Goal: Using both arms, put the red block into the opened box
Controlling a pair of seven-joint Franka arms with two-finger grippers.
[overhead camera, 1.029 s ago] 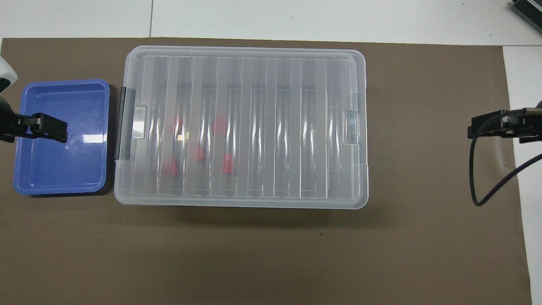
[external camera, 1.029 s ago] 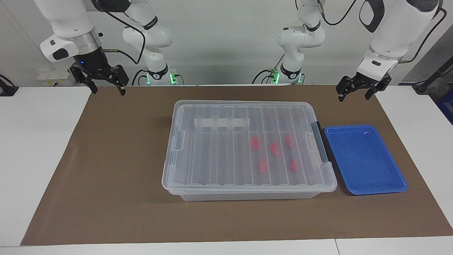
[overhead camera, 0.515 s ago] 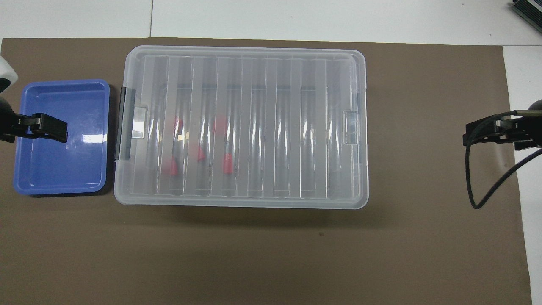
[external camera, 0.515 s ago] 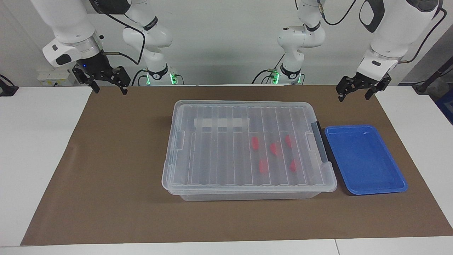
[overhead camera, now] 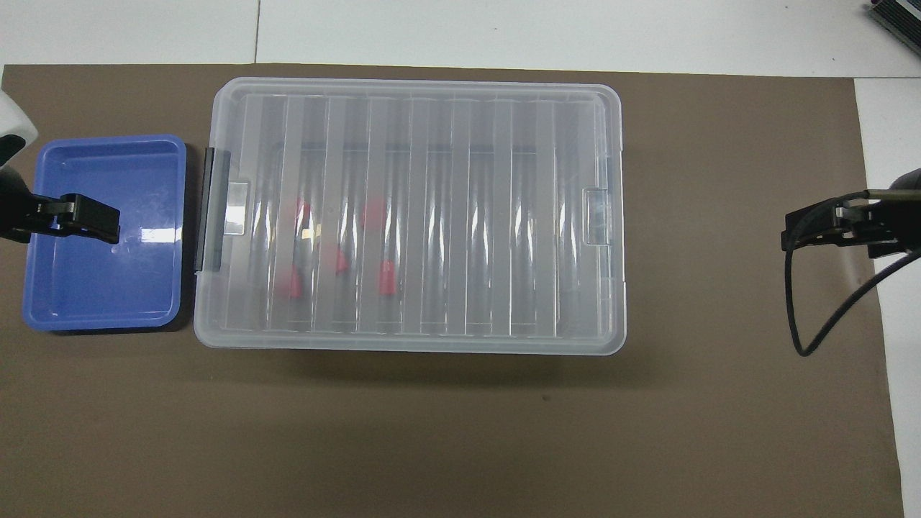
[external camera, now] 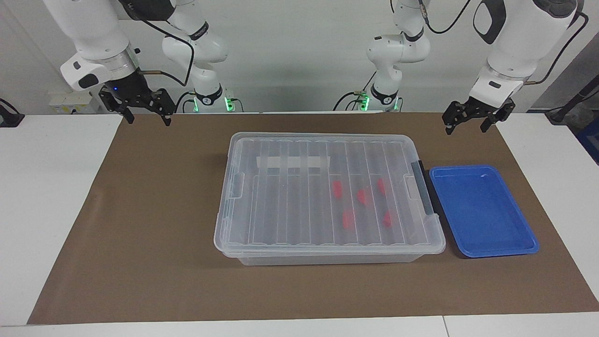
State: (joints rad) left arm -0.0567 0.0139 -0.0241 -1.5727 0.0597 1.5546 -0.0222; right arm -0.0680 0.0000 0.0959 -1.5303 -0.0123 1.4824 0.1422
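Lid on, blocks sealed inside – both arms up and empty

The box (external camera: 327,199) sits mid-frame with its lid (overhead camera: 417,216) shut, five red blocks (external camera: 362,196) lying inside toward its handle end, beside the blue tray (external camera: 482,210). The likely trouble: a grab at the slick, ribbed lid could slip or drag the whole box across the brown mat (external camera: 140,210), nudging the tray – and any reach for a block fails until the lid is off. The right gripper (external camera: 144,111) hangs at the upper left of the facing view, fingers spread and holding nothing; the left gripper (external camera: 470,119) at the upper right over the mat's edge, likewise open and empty. Wide bare mat lies at the box's right-arm end and along the frame's lower part; the tray crowds the handle end, with white worktop (external camera: 47,210) outside the mat.
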